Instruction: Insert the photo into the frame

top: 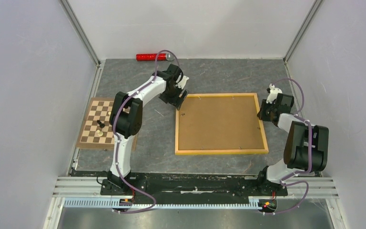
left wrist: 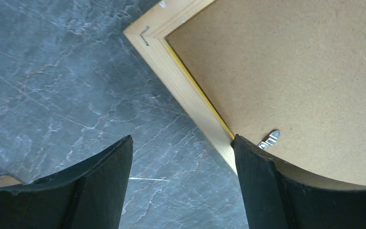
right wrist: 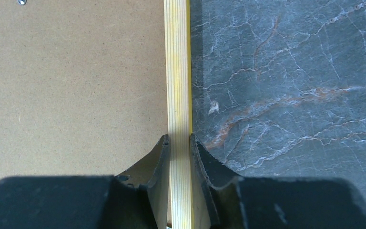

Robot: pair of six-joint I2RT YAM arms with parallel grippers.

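- The right gripper (right wrist: 178, 138), nearest its wrist camera, pinches the frame (right wrist: 178, 71) by its right rail between narrow jaws. The rail runs straight away from it, near to far.
- The left gripper (left wrist: 182, 140) hangs wide open at the frame's far-left corner and holds nothing. One finger is above the table (left wrist: 52, 95), the other above the backing board (left wrist: 290, 71).
- The frame lies flat, back upward, with its long axis across the table between both arms.
- The photo is not visible; whether it lies under the board cannot be told.
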